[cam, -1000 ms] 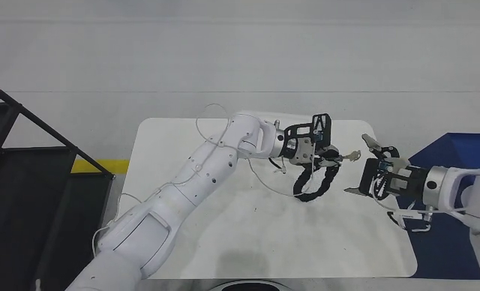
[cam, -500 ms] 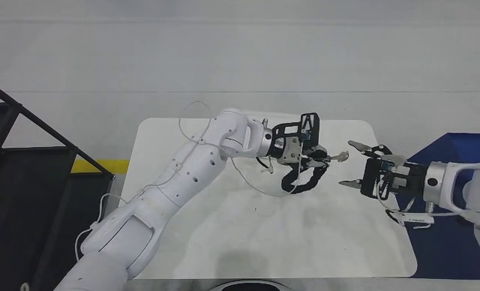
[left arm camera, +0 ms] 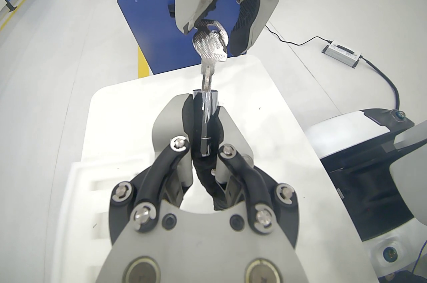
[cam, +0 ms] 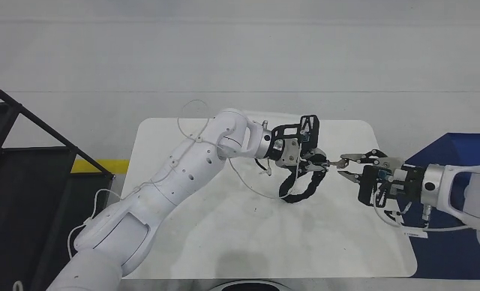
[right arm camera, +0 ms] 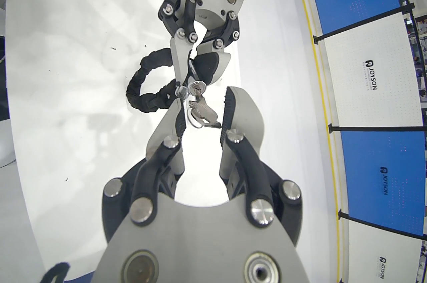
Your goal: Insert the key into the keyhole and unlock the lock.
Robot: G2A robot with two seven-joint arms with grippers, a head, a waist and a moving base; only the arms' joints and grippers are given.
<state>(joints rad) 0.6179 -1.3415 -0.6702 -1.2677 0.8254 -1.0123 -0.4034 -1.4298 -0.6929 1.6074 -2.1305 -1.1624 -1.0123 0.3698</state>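
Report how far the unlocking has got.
Done: the key sits in the keyhole of the lock, which the left end effector clamps. In hand: the right end effector is at the key's head. Left: turning it; the black cable looks fastened to the lock, so nothing is released yet.

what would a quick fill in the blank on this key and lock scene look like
1. The left hand is shut on the ___.
2. The key's blade is in the lock's ___.
3. The right hand is at the key's ___, not its blade.
4. The lock's cable is ___ in colour.
Missing words: lock; keyhole; head; black.
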